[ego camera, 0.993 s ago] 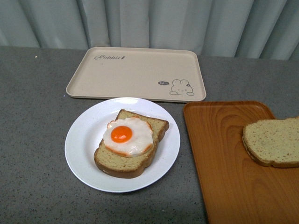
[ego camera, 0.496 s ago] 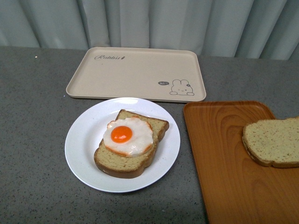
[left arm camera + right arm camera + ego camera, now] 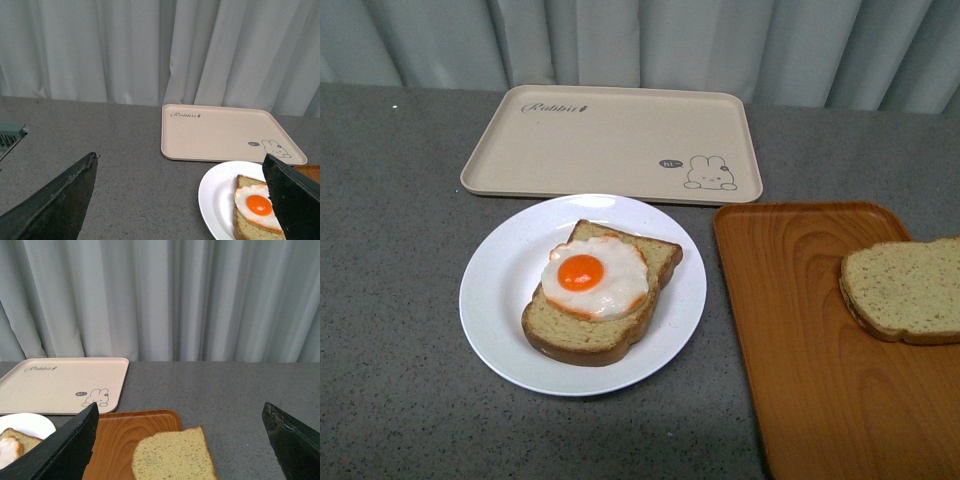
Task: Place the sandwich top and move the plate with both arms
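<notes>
The sandwich top (image 3: 905,290) is a plain speckled slice lying at the right on the orange-brown wooden tray (image 3: 800,330). The white plate (image 3: 495,300) sits in the middle of the table and carries an egg-topped bread slice (image 3: 595,290). Neither gripper shows in the front view. My left gripper (image 3: 180,157) is open, hanging above the table to the left of the plate (image 3: 215,195), and holds nothing. My right gripper (image 3: 181,407) is open above the sandwich top (image 3: 172,457), well clear of it.
A beige rabbit tray (image 3: 610,140) lies behind the plate, close to its far rim. The wooden tray's left edge runs close beside the plate. A grey-white curtain (image 3: 640,40) hangs behind the table. A greenish object (image 3: 10,137) sits at the far left.
The whole scene sits a little higher in the front view than before. The plate, slices and trays keep the same places relative to each other.
</notes>
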### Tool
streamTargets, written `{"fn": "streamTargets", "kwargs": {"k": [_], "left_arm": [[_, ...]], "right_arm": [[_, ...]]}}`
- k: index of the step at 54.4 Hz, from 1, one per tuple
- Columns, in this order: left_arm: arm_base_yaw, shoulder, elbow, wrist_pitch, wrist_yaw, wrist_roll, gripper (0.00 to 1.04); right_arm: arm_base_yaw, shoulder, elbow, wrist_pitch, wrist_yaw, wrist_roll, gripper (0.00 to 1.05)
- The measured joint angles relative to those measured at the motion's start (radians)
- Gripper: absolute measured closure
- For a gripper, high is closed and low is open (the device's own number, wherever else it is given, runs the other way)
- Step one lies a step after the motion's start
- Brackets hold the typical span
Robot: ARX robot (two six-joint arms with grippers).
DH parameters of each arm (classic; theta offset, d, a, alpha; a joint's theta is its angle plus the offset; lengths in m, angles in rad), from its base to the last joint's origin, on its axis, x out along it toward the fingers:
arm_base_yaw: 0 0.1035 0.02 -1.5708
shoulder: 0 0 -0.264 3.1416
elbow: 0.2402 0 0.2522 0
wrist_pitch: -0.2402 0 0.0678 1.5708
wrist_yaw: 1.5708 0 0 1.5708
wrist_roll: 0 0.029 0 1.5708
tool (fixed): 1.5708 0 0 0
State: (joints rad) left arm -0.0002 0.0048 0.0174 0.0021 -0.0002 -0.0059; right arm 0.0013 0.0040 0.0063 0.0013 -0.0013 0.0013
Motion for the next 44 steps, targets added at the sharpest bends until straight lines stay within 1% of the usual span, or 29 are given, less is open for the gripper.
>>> {"fn": "streamTargets", "kwargs": {"k": [13,14,15,16,17,19,21,23,28,31,33,37,38,40,44], "left_arm": [[0.0,0.0,0.0,0.0,0.0,0.0,0.06],[0.0,0.0,0.0,0.0,0.0,0.0,0.06],[0.0,0.0,0.0,0.0,0.0,0.0,0.06],[0.0,0.0,0.0,0.0,0.001,0.0,0.06],[0.0,0.0,0.0,0.0,0.0,0.0,0.06],[0.0,0.0,0.0,0.0,-0.001,0.0,0.06],[0.0,0.0,0.0,0.0,0.0,0.0,0.06],[0.0,-0.001,0.0,0.0,0.0,0.001,0.06],[0.0,-0.001,0.0,0.0,0.0,0.001,0.06],[0.0,-0.001,0.0,0.0,0.0,0.001,0.06],[0.0,-0.001,0.0,0.0,0.0,0.001,0.06],[0.0,-0.001,0.0,0.0,0.0,0.001,0.06],[0.0,-0.001,0.0,0.0,-0.001,0.001,0.06],[0.0,-0.001,0.0,0.0,0.0,0.001,0.06],[0.0,-0.001,0.0,0.0,0.0,0.001,0.06]], "right_arm": [[0.001,0.001,0.0,-0.001,0.006,-0.003,0.09],[0.006,0.004,0.0,-0.005,0.024,-0.006,0.09],[0.023,0.012,0.006,-0.024,0.085,-0.02,0.09],[0.052,0.03,0.016,-0.052,0.173,-0.047,0.09],[0.062,0.039,0.019,-0.062,0.209,-0.052,0.09],[0.083,0.071,0.026,-0.085,0.313,-0.071,0.09],[0.077,0.099,0.031,-0.094,0.353,-0.076,0.09],[0.056,0.13,0.036,-0.094,0.356,-0.074,0.09],[-0.048,0.233,0.06,-0.031,0.279,-0.072,0.09],[-0.161,0.353,0.097,0.046,0.187,-0.07,0.09],[-0.208,0.41,0.116,0.079,0.135,-0.072,0.09],[-0.347,0.61,0.184,0.173,0.008,-0.082,0.09],[-0.386,0.677,0.209,0.192,-0.042,-0.079,0.09],[-0.437,0.776,0.246,0.219,-0.089,-0.078,0.09],[-0.504,0.945,0.323,0.219,-0.167,-0.063,0.09]]}}
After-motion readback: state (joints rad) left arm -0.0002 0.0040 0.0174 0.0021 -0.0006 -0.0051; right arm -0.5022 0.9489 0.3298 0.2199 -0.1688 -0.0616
